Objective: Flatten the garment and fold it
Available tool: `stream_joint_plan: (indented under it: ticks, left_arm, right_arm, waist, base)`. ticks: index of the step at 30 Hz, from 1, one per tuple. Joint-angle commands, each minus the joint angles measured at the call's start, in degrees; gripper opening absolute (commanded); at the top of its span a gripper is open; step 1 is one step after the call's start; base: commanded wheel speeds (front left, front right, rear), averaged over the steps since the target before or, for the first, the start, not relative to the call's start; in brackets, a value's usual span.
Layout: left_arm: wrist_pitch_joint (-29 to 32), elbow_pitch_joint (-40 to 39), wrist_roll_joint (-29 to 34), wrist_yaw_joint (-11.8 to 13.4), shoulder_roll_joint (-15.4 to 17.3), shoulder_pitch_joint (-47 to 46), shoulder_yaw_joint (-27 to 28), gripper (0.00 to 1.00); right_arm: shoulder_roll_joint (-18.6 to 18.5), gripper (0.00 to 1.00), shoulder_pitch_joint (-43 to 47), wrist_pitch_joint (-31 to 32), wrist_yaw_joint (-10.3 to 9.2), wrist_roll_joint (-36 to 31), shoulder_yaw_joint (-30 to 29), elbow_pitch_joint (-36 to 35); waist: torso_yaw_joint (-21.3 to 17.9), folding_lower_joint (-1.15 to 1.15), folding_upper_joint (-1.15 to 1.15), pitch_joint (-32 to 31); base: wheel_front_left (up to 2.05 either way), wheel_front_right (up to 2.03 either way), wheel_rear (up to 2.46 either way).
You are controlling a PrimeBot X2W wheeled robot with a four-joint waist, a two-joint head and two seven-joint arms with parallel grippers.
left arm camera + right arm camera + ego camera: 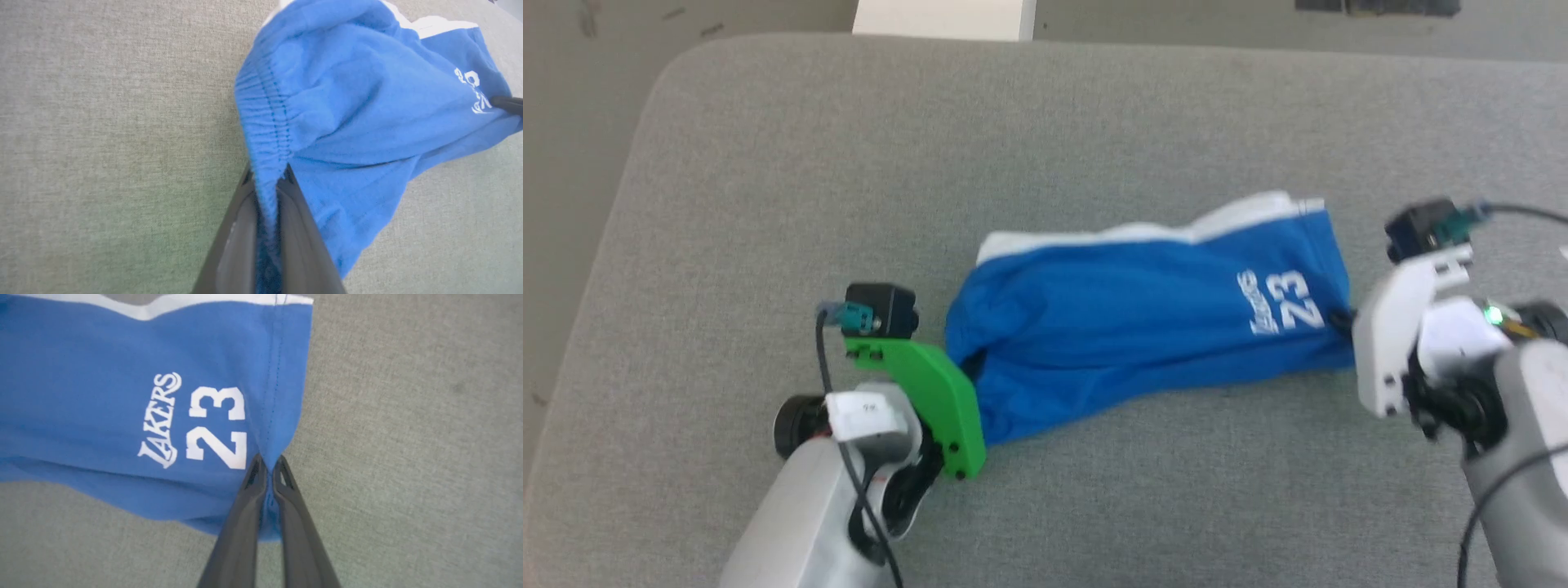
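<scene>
Fingers (233, 237) pinching garment (1143, 327), opposite ends

Bright blue soft jersey shorts (1127, 327) lie stretched left to right on the grey fabric surface (849, 163), creased and bunched. The gathered elastic waistband (265, 114) is at the left, the white "LAKERS 23" lettering (196, 424) near the right hem (286, 375), and the white side stripe (1094, 237) along the far edge.

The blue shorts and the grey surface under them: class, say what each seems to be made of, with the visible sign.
The shorts look like soft matte knit jersey: they drape in folds, and the waistband puckers as if elasticated. The lettering is probably a flat white print. The grey surface seems a matte woven cloth, its fine weave showing.
</scene>
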Motion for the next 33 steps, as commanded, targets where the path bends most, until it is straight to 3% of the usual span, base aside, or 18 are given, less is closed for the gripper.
stream_joint_plan:
  ticks: [1, 6, 11, 12, 13, 14, 16, 22, 26, 30, 33]
  left_arm:
    - [0.6, -0.5, -1.0, 0.3, 1.0, 1.4, 0.6, 0.0]
    - [3.9, -1.5, -3.2, 1.2, 2.0, 5.4, 1.0, 0.0]
    - [6.1, -1.6, -4.9, 2.4, 2.7, 8.4, 1.7, 0.0]
    - [6.1, -1.6, -5.1, 2.6, 2.7, 8.8, 2.0, 0.33]
    - [6.2, -1.6, -5.2, 2.8, 2.7, 9.1, 2.1, 1.0]
    - [6.1, -1.6, -5.2, 2.9, 2.8, 9.2, 2.2, 1.0]
    - [5.5, -1.9, -6.1, 3.1, 2.4, 9.7, 3.0, 1.0]
    - [4.0, -5.0, -9.4, 3.3, 2.1, 11.3, 6.5, 1.0]
    - [-0.1, -10.0, -11.8, 3.2, 1.5, 12.0, 10.9, 1.0]
    - [-9.1, -13.2, -10.4, 1.0, 1.8, 12.1, 14.8, 1.0]
    - [-19.9, -13.3, -6.0, -2.3, 2.4, 11.5, 16.3, 1.0]
  right_arm:
    - [-0.7, 0.0, 2.8, 0.8, -0.11, 0.7, -1.1, -2.0]
    - [0.2, 0.0, 12.4, 3.7, -0.11, 1.7, -5.1, -10.6]
    - [3.9, 0.0, 19.7, 6.1, -0.11, 2.0, -8.0, -16.6]
    - [4.4, 0.0, 20.6, 6.3, -0.11, 1.9, -8.3, -17.1]
    - [5.2, 0.0, 21.3, 5.9, -0.11, 1.8, -8.8, -17.8]
    - [6.1, 0.0, 21.7, 5.0, -0.11, 1.6, -9.7, -18.3]
    - [7.4, 1.0, 22.3, 3.6, -0.11, 1.8, -10.2, -18.9]
    - [8.3, 1.0, 22.8, 1.5, -0.11, 3.7, -12.5, -20.7]
    - [6.8, 1.0, 21.6, 1.2, -0.11, 4.5, -14.3, -21.8]
    - [4.6, 1.0, 19.8, 0.7, -0.11, 4.7, -14.4, -20.6]
    - [3.2, 1.0, 18.3, 1.1, -0.11, 6.4, -13.3, -18.7]
  waist:
    - [-0.6, 0.0, 0.0, -1.6]
    - [-1.1, 0.0, 0.0, -2.8]
    - [-1.8, 0.0, 0.0, -3.9]
    - [-1.9, 0.0, 0.0, -4.0]
    - [-1.9, 0.0, 0.0, -4.1]
    - [-2.0, 0.0, 0.0, -4.2]
    - [-2.0, 0.0, 0.0, -4.7]
    - [-1.8, 0.0, 0.0, -6.0]
    - [-1.5, 0.0, 0.0, -6.3]
    - [-1.2, 0.0, 0.0, -5.8]
    - [-0.8, 0.0, 0.0, -4.9]
  base:
    - [0.0, 0.0, 0.0]
    - [0.0, 0.0, 0.0]
    - [0.0, 0.0, 0.0]
    - [0.0, 0.0, 0.0]
    - [0.0, 0.0, 0.0]
    - [0.0, 0.0, 0.0]
    - [0.0, 0.0, 0.0]
    - [0.0, 0.0, 0.0]
    - [0.0, 0.0, 0.0]
    - [0.0, 0.0, 0.0]
    - [0.0, 0.0, 0.0]
